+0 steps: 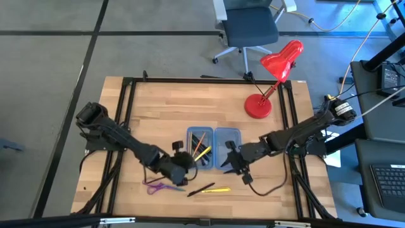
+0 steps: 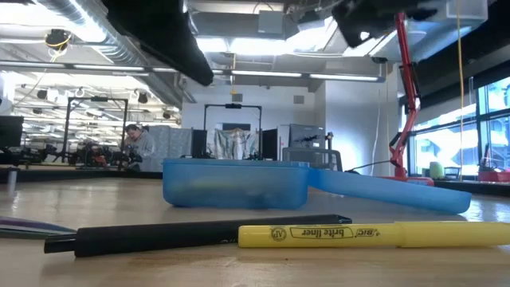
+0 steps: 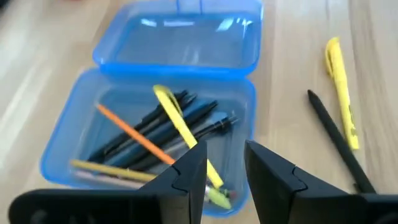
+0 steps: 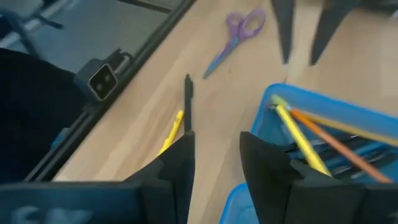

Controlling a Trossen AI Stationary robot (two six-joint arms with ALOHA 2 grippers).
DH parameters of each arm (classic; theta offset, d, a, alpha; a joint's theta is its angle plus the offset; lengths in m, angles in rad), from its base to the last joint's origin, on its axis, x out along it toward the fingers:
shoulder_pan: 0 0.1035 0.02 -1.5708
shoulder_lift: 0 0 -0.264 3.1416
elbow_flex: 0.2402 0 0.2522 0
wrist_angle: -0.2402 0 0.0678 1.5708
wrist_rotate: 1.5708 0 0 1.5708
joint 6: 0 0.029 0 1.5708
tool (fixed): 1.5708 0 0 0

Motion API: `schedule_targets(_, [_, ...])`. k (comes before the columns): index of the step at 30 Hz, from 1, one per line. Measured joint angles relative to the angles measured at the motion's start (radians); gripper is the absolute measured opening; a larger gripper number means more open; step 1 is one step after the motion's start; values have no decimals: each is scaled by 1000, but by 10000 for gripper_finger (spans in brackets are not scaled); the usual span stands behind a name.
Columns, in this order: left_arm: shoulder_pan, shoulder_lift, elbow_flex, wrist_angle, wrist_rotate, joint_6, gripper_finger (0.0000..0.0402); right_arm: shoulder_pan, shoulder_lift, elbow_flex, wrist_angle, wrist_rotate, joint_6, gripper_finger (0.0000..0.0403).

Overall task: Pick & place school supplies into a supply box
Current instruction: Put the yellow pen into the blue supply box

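The translucent blue supply box (image 1: 215,147) lies open on the table. Its left half (image 3: 149,134) holds several pens and pencils, among them a yellow one (image 3: 177,118) and an orange one (image 3: 134,134). Its right half (image 3: 180,37) holds nothing. A black pen (image 1: 201,189) and a yellow highlighter (image 1: 219,189) lie on the wood near the front edge, with purple-handled scissors (image 1: 158,187) to their left. My left gripper (image 1: 183,164) hovers open above the box's near left corner. My right gripper (image 1: 230,164) hovers open just in front of the right half.
A red desk lamp (image 1: 269,82) stands at the table's far right. A black frame (image 1: 126,120) runs along the table's sides. Bare wood lies left of the box and between the box and the loose pens.
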Motion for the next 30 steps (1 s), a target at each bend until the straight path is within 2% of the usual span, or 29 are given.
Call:
schedule_targets(3, [-18, 1, 0, 70, -8, 76, 101, 49, 8, 54, -68, 93, -3, 132])
schedule_targets(6, [-4, 14, 0, 193, 109, 169, 103, 91, 42, 111, -130, 154, 1, 132])
schedule_targets(10, [23, 30, 0, 345, 304, 335, 103, 134, 131, 182, -170, 159, 37, 132])
schedule_targets(15, [42, 31, -12, 356, 331, 380, 100, 182, 275, 289, -320, 160, 166, 132])
schedule_targets(18, [48, 16, -106, 491, 329, 388, 101, 211, 364, 376, -428, 160, 222, 132])
schedule_targets(24, [55, -32, -376, 997, 426, 416, 104, 256, 505, 530, -586, 159, 360, 132])
schedule_targets(28, [55, -57, -514, 1255, 429, 431, 100, 263, 557, 575, -639, 160, 458, 132])
schedule_targets(30, [54, -66, -557, 1317, 421, 403, 100, 263, 570, 576, -639, 159, 478, 132])
